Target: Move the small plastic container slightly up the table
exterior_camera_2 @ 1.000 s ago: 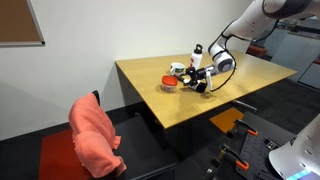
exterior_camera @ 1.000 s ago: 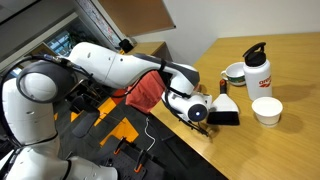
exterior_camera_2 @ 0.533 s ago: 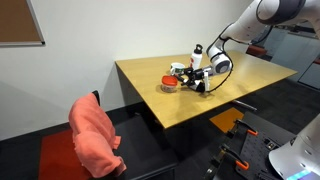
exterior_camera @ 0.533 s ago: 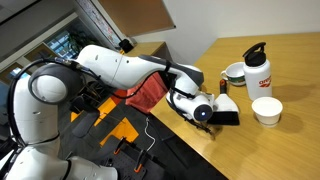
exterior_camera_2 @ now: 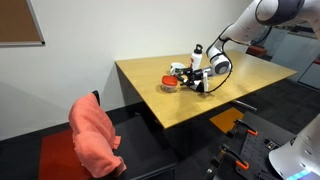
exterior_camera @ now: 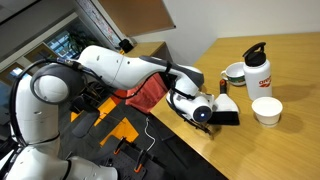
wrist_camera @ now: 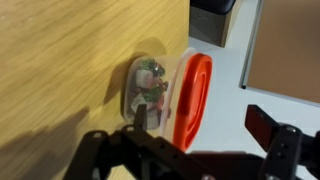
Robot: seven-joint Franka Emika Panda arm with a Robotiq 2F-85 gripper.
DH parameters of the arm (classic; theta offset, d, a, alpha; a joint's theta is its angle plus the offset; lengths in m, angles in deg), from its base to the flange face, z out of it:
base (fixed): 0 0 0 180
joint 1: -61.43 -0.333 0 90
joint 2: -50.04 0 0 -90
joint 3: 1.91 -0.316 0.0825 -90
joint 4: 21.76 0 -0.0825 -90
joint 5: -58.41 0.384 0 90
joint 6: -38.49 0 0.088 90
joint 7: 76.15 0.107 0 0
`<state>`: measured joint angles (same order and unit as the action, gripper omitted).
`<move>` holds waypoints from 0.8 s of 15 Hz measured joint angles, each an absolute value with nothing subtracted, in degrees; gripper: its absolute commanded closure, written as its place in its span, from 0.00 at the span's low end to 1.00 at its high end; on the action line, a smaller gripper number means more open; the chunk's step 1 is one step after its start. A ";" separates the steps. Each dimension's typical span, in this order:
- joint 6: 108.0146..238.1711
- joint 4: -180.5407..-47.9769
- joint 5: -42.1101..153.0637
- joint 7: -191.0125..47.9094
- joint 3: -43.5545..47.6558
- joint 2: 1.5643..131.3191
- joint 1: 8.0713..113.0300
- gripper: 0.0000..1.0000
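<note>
The small plastic container (wrist_camera: pixel 190 92) is a low tub with a clear body and an orange-red top, seen on its side in the wrist view. It rests on the light tan table (wrist_camera: pixel 70 60). In an exterior view it shows as an orange-red disc (exterior_camera_2: pixel 168 80) near the table's far side. My gripper (wrist_camera: pixel 202 125) is open, with its fingertips just short of the container and not pressing it. In both exterior views the gripper (exterior_camera_2: pixel 185 80) (exterior_camera: pixel 224 114) is low over the table (exterior_camera_2: pixel 200 108). In the other exterior view the gripper hides the container.
A white bottle (exterior_camera: pixel 258 70) (exterior_camera_2: pixel 197 55), a white round cup (exterior_camera: pixel 234 72) and a white bowl (exterior_camera: pixel 267 110) stand close behind the gripper. A pink-red cloth (exterior_camera_2: pixel 95 135) (exterior_camera: pixel 145 92) hangs on a chair beside the table. The table edge runs just past the container.
The gripper shifted slightly toward the container a second ago and has held still since. The container has not moved.
</note>
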<state>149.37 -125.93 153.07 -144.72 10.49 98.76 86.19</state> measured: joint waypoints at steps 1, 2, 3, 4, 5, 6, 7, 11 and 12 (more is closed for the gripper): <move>149.37 -125.94 154.26 -145.19 10.38 99.05 86.08 0.00; 149.37 -125.94 155.61 -145.87 10.28 99.39 85.92 0.00; 149.37 -125.94 156.92 -146.37 10.17 99.77 85.74 0.00; 149.37 -125.93 158.15 -146.80 10.04 100.16 85.56 0.00; 149.37 -125.92 159.26 -146.91 9.92 100.58 85.36 0.00; 149.37 -125.89 160.20 -146.93 9.86 100.98 85.11 0.25; 149.37 -125.85 161.12 -146.94 9.82 101.39 84.83 0.26; 149.34 -125.38 162.62 -146.94 9.81 102.33 84.03 0.57; 149.34 -125.30 162.69 -146.94 9.83 102.36 83.94 0.64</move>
<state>149.34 -125.30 162.69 -146.94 9.83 102.36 83.94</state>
